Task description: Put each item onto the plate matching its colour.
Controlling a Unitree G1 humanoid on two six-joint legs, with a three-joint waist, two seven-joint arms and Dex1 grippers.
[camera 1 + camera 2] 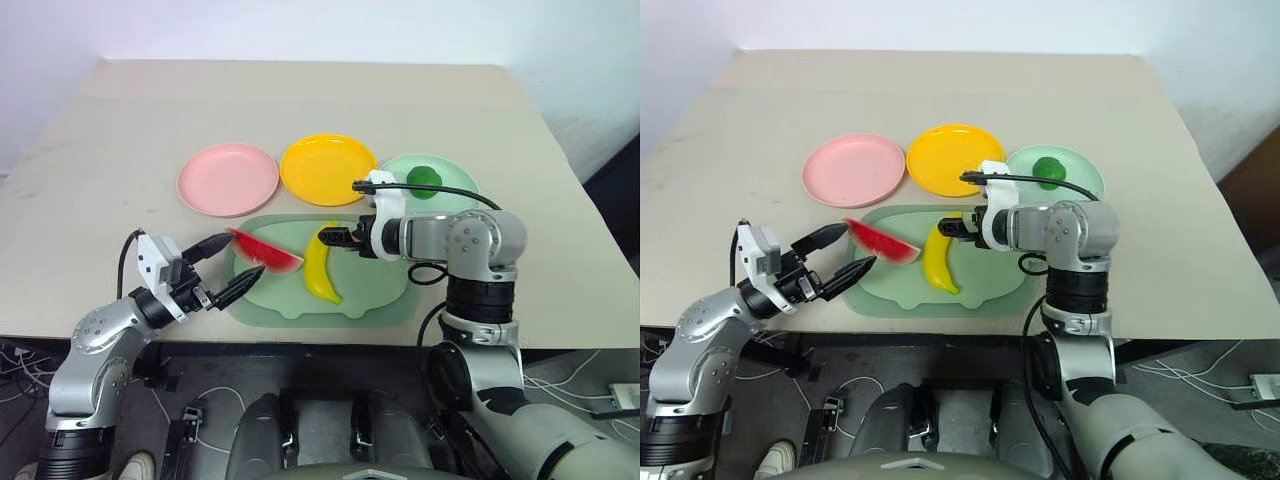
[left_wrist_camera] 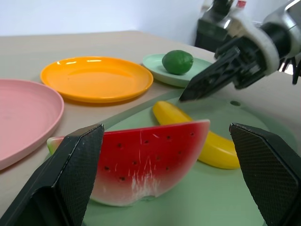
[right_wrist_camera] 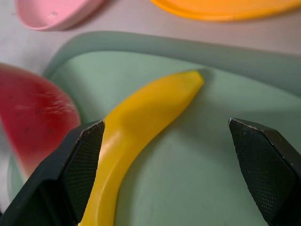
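Left gripper (image 1: 225, 268) has its jaws wide apart at the near-left corner of the pale green rounded tray (image 1: 380, 295), flanking the red plastic watermelon wedge (image 1: 265, 251). Right gripper (image 1: 335, 238) is spread too, over the yellow toy banana (image 1: 320, 268) mid-tray. Round dark-green fruit (image 1: 424, 180) sits on the mint plate (image 1: 455, 180); the yellow plate (image 1: 328, 168) and pink plate (image 1: 228, 178) are bare. Lots of open beige table (image 1: 300, 90) toward the far edge. No readable writing.

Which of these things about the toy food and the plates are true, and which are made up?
1. The green fruit sits on the mint plate. True.
2. The banana lies on the yellow plate. False: it lies on the green tray.
3. The pink plate has nothing on it. True.
4. The right gripper has its fingers shut on the banana. False: they are open.
5. The watermelon wedge is on the tray. True.
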